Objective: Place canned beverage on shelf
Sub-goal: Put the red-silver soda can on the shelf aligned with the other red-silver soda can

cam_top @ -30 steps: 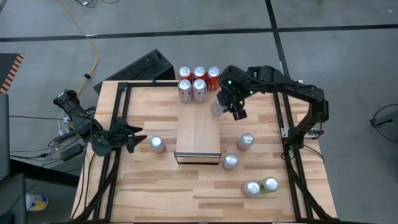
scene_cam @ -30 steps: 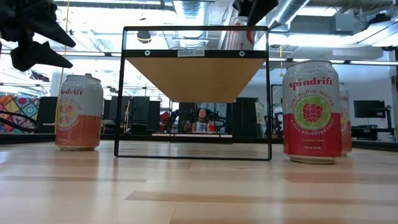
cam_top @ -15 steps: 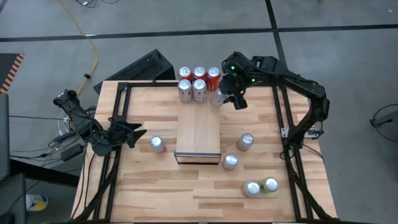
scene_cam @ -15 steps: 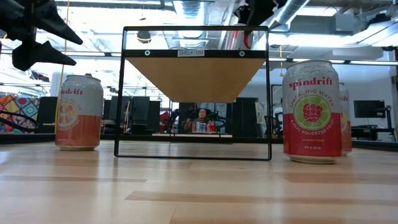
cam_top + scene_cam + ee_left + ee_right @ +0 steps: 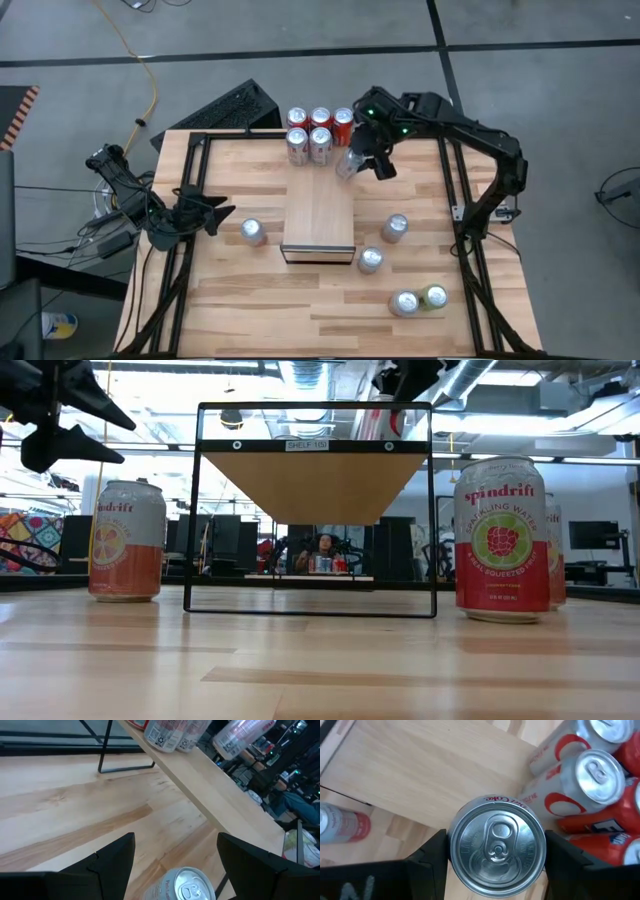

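While it hangs over the shelf's far end, the right claw is clamped on a silver can lettered "Diet Coke", held tilted just beside five red-and-silver cans. The shelf's front strip reads "SHELF 109". Two counter cans read "spindrift": one orange, one pink, "SPARKLING WATER". The left claw waits at the counter's left, spread wide, gripping nothing.

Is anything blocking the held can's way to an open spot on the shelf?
Nothing visible does. The right gripper holds the Diet Coke can above the shelf, beside the five cans at its far end; the top nearer the camera is bare.
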Controlling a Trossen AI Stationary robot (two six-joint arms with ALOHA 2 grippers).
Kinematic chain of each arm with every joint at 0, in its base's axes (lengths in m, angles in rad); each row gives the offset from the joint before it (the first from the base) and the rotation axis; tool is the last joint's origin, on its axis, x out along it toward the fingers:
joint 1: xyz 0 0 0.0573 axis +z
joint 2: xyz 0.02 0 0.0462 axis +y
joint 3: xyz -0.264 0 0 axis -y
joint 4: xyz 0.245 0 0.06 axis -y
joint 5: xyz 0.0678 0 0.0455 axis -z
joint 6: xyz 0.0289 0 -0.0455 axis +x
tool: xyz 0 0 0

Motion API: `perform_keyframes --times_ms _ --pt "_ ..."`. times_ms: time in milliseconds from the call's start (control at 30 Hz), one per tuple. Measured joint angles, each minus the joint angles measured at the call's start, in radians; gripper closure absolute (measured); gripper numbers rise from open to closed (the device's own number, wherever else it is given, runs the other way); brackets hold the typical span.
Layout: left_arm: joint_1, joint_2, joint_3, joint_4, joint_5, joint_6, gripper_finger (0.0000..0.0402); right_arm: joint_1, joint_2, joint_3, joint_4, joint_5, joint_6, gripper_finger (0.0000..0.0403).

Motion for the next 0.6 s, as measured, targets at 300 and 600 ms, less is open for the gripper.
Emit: perform_keyframes --times_ms 300,600 --pt "0.000 0.000 0.000 0.000 -0.001 0.000 0.0132 0.040 0.061 0.000 -0.010 -0.010 -0.005 0.0168" --pt "0.000 0.000 0.000 0.000 -0.001 -0.007 0.0132 0.052 0.066 0.000 0.028 0.073 0.009 0.0125"
